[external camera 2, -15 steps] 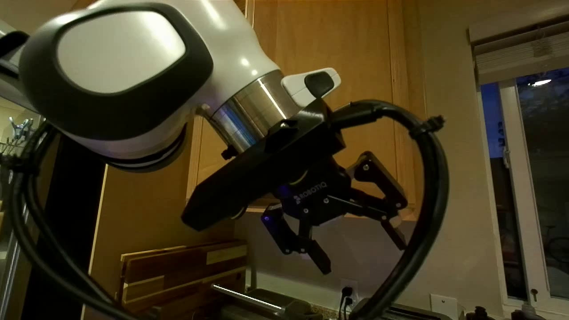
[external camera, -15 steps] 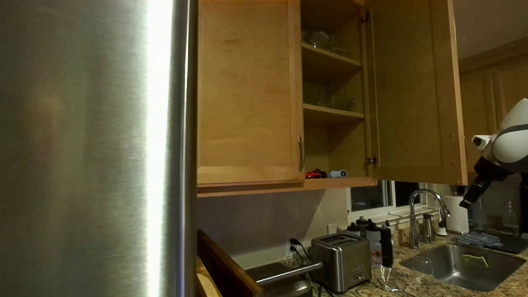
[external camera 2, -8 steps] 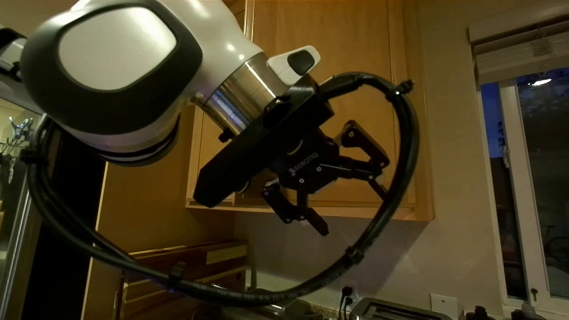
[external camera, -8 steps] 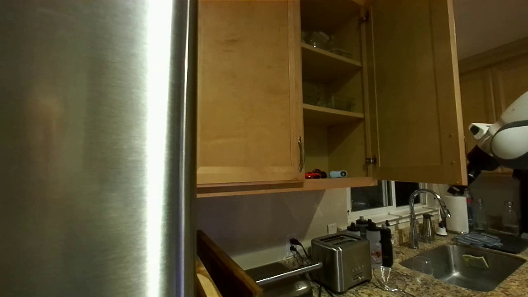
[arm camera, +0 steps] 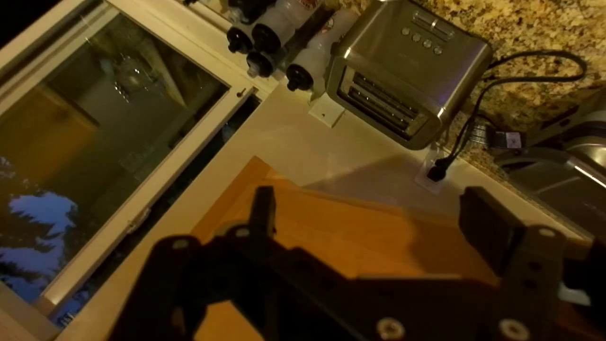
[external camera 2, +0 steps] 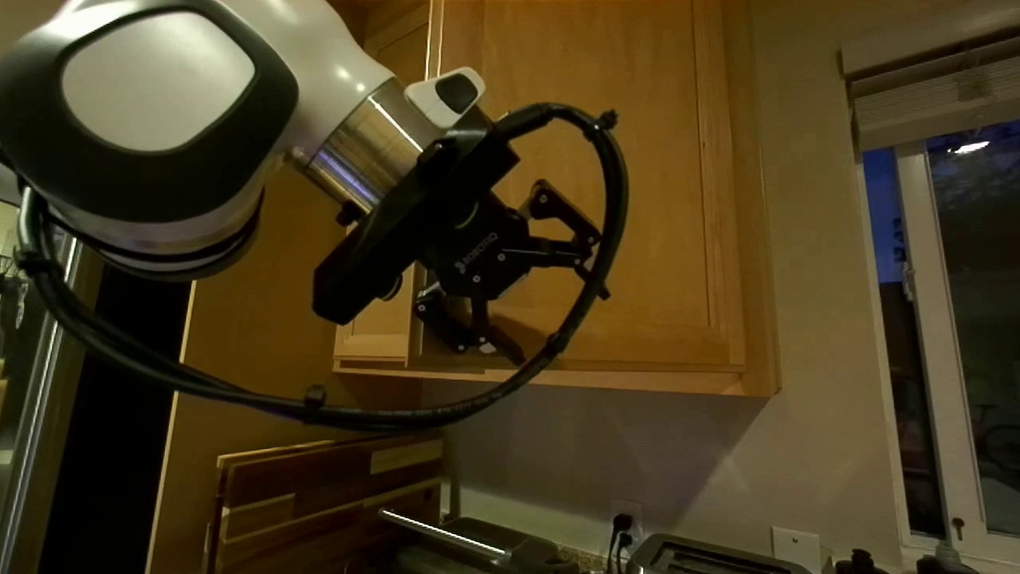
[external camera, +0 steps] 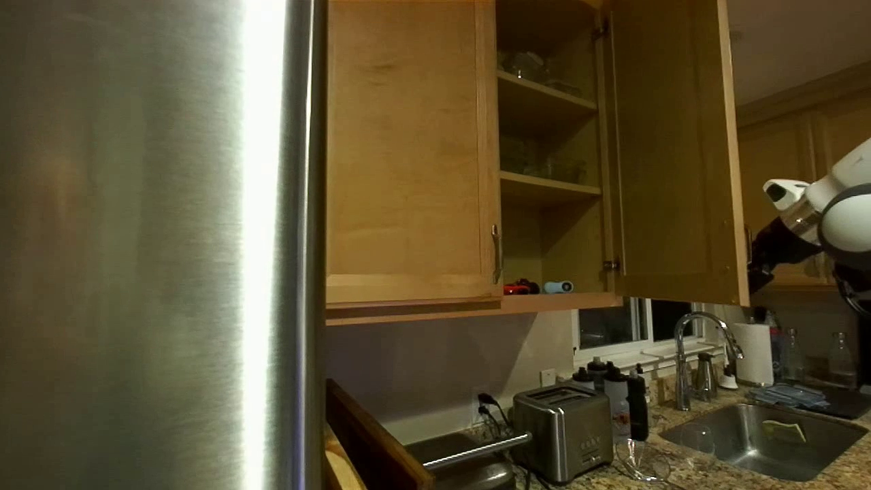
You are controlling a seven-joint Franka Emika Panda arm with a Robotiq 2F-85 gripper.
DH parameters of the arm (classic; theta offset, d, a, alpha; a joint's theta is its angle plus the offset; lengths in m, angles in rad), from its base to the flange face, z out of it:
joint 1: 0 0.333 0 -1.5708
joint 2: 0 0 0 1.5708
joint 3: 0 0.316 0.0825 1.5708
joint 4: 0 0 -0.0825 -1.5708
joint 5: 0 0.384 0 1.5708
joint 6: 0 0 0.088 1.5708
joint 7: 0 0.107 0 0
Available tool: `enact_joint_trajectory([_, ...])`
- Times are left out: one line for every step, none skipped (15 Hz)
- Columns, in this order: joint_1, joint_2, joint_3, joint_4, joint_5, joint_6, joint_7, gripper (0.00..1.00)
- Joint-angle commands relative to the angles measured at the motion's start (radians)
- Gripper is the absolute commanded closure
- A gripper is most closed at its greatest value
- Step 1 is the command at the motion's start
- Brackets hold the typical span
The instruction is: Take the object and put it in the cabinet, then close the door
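My fingers (arm camera: 490,228): standing wide, empty; door (external camera: 670,150), upper right: newly swinging leftward, so I am presumably closing it.

Cabinet (external camera: 408,153) and door (external camera: 670,156): smooth wood, soft sheen; gripper (external camera 2: 562,325) mostly matt; appliance (external camera: 150,245) brushed metal; faucet (external camera: 682,381) glossy metal; countertop (arm camera: 544,31) stone-like

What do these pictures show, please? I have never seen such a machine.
This is a white robot arm with a black two-fingered hand. The scene has three viewpoints: two outside the robot and one on its wrist, where dark fingers appear in the lower part. The hand is open, with nothing visible in it, on the outer side of the open cabinet door. Inside the cabinet, at its bottom, lie a red object and a light-blue one. Below, on the counter, stand a toaster and several bottles.
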Motion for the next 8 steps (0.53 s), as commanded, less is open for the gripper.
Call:
enact_joint_trajectory([0.090, -0.068, 0.029, 0.001, 0.017, -0.038, -0.059, 0.00])
enact_joint_trajectory([0.116, -0.075, 0.041, 0.002, 0.019, -0.047, -0.070, 0.00])
enact_joint_trajectory([0.146, -0.081, 0.054, 0.002, 0.023, -0.062, -0.080, 0.00])
enact_joint_trajectory([0.175, -0.085, 0.070, 0.002, 0.027, -0.082, -0.088, 0.00])
enact_joint_trajectory([0.199, -0.085, 0.084, 0.003, 0.029, -0.095, -0.090, 0.00])
enact_joint_trajectory([0.223, -0.082, 0.098, 0.003, 0.031, -0.110, -0.092, 0.00])
enact_joint_trajectory([0.241, -0.075, 0.111, 0.003, 0.035, -0.117, -0.092, 0.00])
enact_joint_trajectory([0.252, -0.068, 0.120, 0.002, 0.037, -0.122, -0.088, 0.00])
